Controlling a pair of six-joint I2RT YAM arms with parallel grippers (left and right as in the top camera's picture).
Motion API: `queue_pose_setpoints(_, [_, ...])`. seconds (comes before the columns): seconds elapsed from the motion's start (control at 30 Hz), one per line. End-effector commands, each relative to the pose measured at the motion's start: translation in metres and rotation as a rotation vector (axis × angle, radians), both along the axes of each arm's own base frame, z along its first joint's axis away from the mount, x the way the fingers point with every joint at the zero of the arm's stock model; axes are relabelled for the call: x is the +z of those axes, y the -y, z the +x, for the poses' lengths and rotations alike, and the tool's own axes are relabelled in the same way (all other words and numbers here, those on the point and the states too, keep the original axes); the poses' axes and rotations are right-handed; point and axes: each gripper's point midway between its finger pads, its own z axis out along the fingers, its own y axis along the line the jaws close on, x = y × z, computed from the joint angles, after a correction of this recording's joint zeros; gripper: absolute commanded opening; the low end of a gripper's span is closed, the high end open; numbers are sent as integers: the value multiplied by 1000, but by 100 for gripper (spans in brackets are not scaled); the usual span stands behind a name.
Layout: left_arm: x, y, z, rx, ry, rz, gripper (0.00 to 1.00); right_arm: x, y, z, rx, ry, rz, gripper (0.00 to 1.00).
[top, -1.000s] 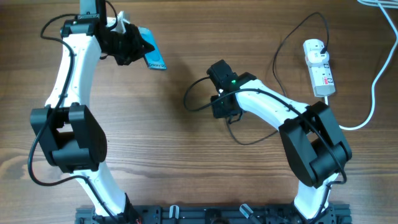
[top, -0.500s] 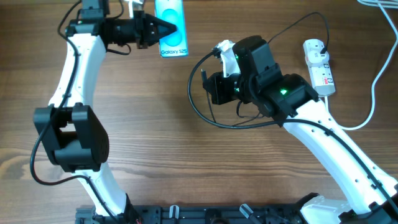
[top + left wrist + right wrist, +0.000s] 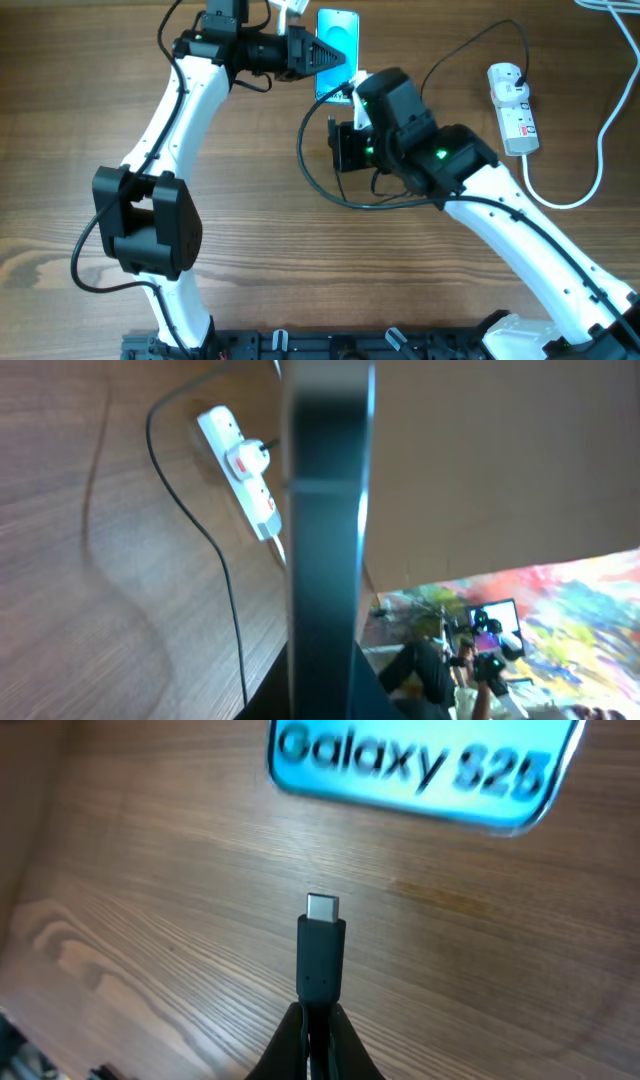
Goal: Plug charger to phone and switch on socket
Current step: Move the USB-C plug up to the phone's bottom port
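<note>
My left gripper (image 3: 312, 55) is shut on the phone (image 3: 337, 45), a cyan-screened handset held above the table at the top middle. In the left wrist view the phone (image 3: 325, 530) shows edge-on between the fingers. My right gripper (image 3: 320, 1020) is shut on the charger's black connector tip (image 3: 321, 952), which points at the phone's "Galaxy S25" end (image 3: 420, 765) with a gap between them. In the overhead view the right gripper (image 3: 350, 100) sits just below the phone. The charger's thin black cable (image 3: 320, 185) loops to its white plug in the socket (image 3: 513, 108).
The socket's thick white cord (image 3: 600, 150) trails to the right edge and up. The socket also shows in the left wrist view (image 3: 243, 470) with the black cable (image 3: 215, 550) running from it. Both arms crowd the top middle of the wooden table (image 3: 300, 280).
My left gripper has carried the phone to the right, towards the right gripper. The right gripper has shifted slightly left and up, bringing the connector tip close under the phone's end.
</note>
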Motion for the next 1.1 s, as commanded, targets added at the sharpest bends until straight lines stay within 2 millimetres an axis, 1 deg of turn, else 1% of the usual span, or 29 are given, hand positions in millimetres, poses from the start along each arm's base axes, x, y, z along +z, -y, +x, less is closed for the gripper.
queue_pose_setpoints(0.0, [15, 0, 0, 15, -8, -18, 4, -7, 14, 10, -116, 9, -61, 4])
queue_pose_setpoints(0.1, [19, 1, -5, -11, -9, -40, 4, -6, 14, 12, -117, 18, -57, 4])
queue_pose_setpoints(0.23, [21, 2, -7, -26, -4, -52, 4, 2, 7, 17, -112, 46, -19, 4])
queue_pose_setpoints(0.37, [31, 4, -16, -87, 12, -106, 4, 1, 6, 16, -107, 42, -16, 4])
queue_pose_setpoints(0.53, [33, 4, -19, -102, 9, -121, 4, 2, 4, 15, -98, 38, -5, 4])
queue_pose_setpoints(0.8, [33, 4, -19, -104, 9, -122, 4, 6, 1, 19, -98, 56, 9, 4])
queue_pose_setpoints(0.93, [33, -1, -16, -92, 10, -123, 4, 6, 2, 19, -98, 59, 4, 4])
queue_pose_setpoints(1.07, [33, -1, -16, -91, 9, -123, 4, 6, 3, 20, -98, 64, 0, 4])
